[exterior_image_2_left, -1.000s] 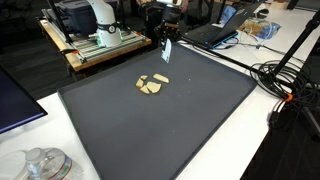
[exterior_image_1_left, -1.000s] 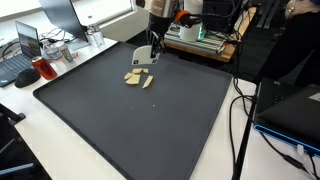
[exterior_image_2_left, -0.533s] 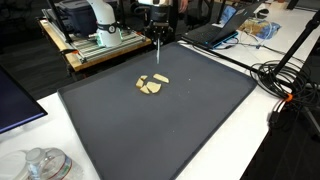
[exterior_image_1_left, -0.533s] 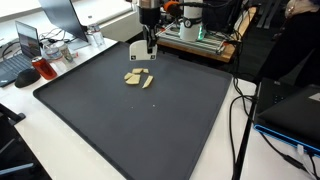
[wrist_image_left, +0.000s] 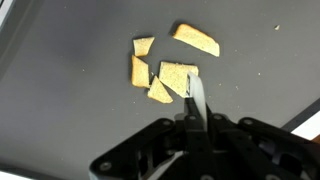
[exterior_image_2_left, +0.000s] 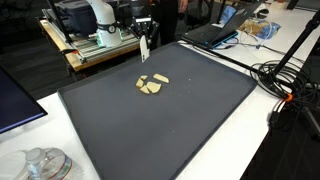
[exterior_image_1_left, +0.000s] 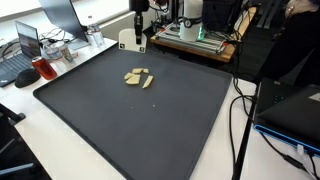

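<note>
We're hovering w/ gripper [wrist_image_left: 190,118] pinched tight on thin white blade [wrist_image_left: 196,92], beyond tan pieces [wrist_image_left: 160,72], nr far edge of dark mat [exterior_image_1_left: 150,120].

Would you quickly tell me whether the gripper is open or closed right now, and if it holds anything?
Gripper: closed, pinching a thin flat white piece, above the tan pieces on the mat.
</note>
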Controlling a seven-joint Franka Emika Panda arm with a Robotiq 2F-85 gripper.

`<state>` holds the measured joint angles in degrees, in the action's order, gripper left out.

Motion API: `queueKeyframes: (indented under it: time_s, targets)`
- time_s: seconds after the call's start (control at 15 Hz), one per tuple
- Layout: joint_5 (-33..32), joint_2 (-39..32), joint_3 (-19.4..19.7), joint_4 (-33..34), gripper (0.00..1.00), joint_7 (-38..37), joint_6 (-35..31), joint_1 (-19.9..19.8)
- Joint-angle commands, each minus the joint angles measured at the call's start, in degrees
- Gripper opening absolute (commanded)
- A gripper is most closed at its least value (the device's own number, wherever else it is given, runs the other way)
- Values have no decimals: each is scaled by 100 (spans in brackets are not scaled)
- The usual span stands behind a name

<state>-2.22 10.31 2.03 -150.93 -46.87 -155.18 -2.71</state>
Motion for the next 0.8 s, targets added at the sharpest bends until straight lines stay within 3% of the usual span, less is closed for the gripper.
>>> queueKeyframes:
  time_s: [0.0, 0.2, 0.47, 0.73]
  targets:
    - [634, 325, 106, -436, 1, 283, -623, -190]
    - [554, 169, 46, -505, 1, 22, -1045, -551]
    - [1077, -179, 238, -511, 1, 190, -1609, -668]
    - [2337, -450, 778, -330, 1, 1031, -1267, -223]
